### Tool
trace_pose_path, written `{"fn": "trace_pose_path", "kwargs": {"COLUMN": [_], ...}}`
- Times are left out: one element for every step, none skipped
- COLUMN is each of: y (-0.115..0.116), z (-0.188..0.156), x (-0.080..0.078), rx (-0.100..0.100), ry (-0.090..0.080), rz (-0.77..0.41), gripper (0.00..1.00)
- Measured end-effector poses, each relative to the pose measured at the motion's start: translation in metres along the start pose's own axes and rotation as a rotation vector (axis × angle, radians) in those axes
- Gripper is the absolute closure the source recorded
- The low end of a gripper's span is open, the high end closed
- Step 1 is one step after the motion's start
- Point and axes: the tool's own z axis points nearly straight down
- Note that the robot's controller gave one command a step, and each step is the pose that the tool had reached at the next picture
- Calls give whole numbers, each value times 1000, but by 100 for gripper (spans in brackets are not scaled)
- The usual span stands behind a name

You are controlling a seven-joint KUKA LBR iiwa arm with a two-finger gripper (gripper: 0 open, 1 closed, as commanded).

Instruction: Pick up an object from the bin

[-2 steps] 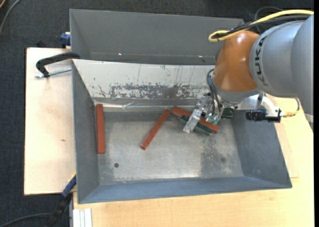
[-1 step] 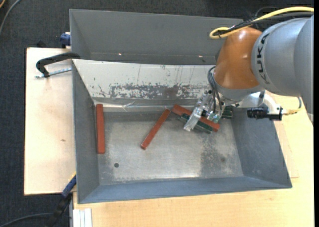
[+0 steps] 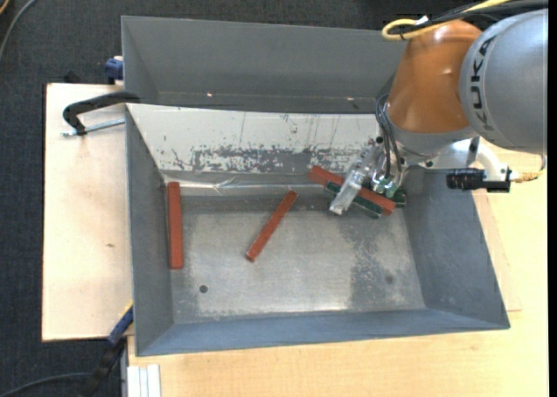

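My gripper [image 3: 345,196] is low at the back right of the bin, directly on a red stick with a dark green edge [image 3: 325,178]. That stick lies slanted along the foot of the back wall, and its middle is hidden under the gripper. Its right end [image 3: 384,204] sticks out on the gripper's other side. A second red stick [image 3: 271,226] lies diagonally on the bin floor to the left of the gripper, well apart from it.
A third red stick [image 3: 175,225] lies lengthwise along the left wall. The arm with its orange cover comes in over the right rear corner. The bin's right wall rises close beside the gripper.
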Motion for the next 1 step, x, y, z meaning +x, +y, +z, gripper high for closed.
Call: {"fn": "trace_pose_path", "kwargs": {"y": [2], "z": [-20], "x": [-1], "rx": [1], "ry": [2], "rz": [-2], "gripper": [100]}}
